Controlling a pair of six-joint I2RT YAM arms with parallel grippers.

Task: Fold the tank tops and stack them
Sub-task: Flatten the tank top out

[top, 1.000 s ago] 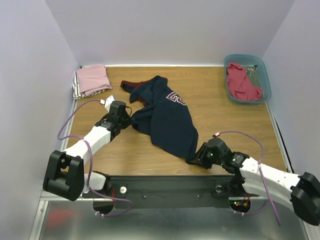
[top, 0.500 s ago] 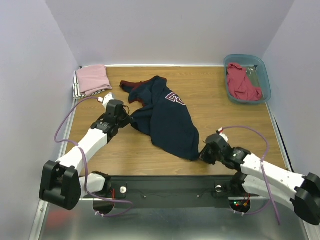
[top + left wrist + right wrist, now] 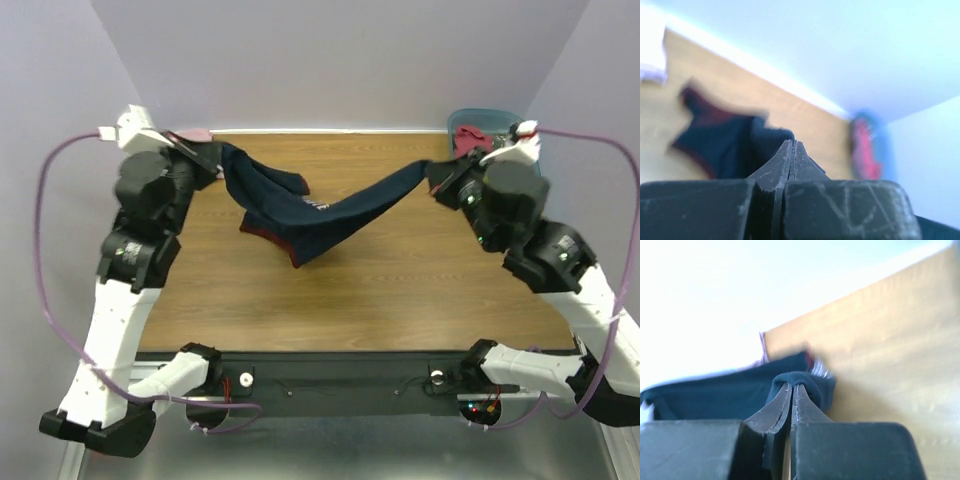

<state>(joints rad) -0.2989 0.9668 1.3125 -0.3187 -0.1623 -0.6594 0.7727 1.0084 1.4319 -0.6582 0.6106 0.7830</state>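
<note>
The navy jersey [image 3: 320, 215] with maroon trim hangs stretched in the air between both grippers, sagging in the middle over the table. My left gripper [image 3: 215, 155] is raised at the far left and shut on one end of it; the jersey shows blurred beyond its tips in the left wrist view [image 3: 725, 145]. My right gripper [image 3: 437, 178] is raised at the far right and shut on the other end, a navy fold wrapped over its tips [image 3: 800, 382]. The pink top [image 3: 190, 134] is mostly hidden behind the left arm. The red top [image 3: 472, 135] lies in the bin.
The teal plastic bin [image 3: 505, 117] stands at the back right corner, partly hidden by the right arm; it also shows in the left wrist view [image 3: 885, 150]. The wooden table [image 3: 400, 290] lies under the hanging jersey. Purple cables loop off both arms.
Both arms have risen from low on the table and swung apart, lifting the navy jersey off the wood and stretching it between them.
</note>
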